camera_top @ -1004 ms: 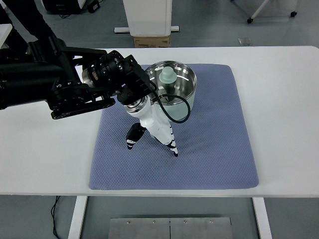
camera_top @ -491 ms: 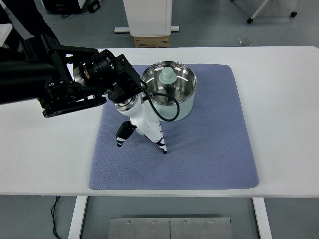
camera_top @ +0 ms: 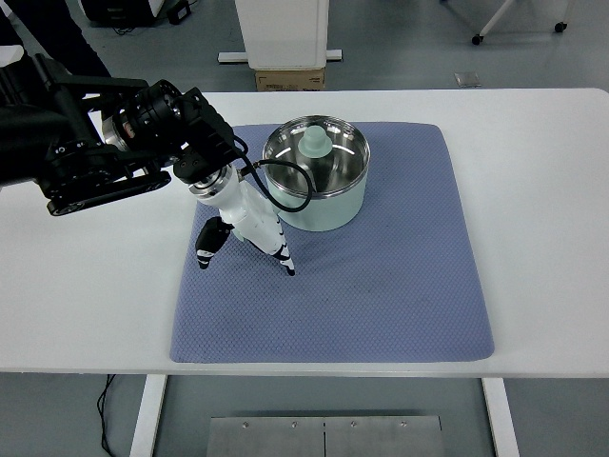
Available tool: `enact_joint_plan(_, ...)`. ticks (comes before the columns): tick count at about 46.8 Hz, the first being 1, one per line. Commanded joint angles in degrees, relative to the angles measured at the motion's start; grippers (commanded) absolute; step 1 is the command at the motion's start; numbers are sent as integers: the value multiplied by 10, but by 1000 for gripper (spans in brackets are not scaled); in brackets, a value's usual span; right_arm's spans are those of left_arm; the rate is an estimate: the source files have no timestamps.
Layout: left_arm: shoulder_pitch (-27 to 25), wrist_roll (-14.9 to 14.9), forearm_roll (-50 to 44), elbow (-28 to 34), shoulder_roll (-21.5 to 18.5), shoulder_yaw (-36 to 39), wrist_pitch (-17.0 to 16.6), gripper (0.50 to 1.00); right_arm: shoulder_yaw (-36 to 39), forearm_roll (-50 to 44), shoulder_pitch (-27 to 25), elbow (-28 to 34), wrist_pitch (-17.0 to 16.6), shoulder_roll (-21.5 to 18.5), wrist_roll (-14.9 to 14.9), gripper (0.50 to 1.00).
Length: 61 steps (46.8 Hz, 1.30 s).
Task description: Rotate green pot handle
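Below the wrist, left hand point(camera_top: 243, 233) hangs over the blue mat point(camera_top: 381, 295), fingers point(camera_top: 284, 262) spread and pointing down, holding nothing; thumb point(camera_top: 206, 248) apart to their left. Fingertips look just above or on the mat, can't tell contact. Just beyond and right of the fingers: green pot point(camera_top: 317, 172) on the mat, steel inside, pale green knob point(camera_top: 315, 143) in it. Black cable point(camera_top: 285, 190) from the wrist loops across its near rim. Handle not visible.
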State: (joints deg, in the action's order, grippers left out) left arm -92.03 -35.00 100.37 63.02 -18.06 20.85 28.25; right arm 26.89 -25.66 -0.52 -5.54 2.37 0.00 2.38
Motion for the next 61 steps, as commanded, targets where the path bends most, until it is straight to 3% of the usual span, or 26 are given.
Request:
enact_joint_plan(1,1,0,0,0,-11,1,0,1000,0,0,0,0,0,0,0,1000)
enact_joint_plan(22,8,0,0,-11,-65,6,-20,1000,0,0,0,0,0,0,0,1000)
enact_joint_plan(32,23,0,0,-42,-68,7,-23,1000,0,0,0,0,0,0,0,1000)
enact_joint_plan(40,34,0,0,-61,-69,8,-58,1000,0,0,0,0,0,0,0,1000)
enact_joint_plan(61,42,0,-2,-105,-65,9,-65,1000,0,0,0,0,0,0,0,1000)
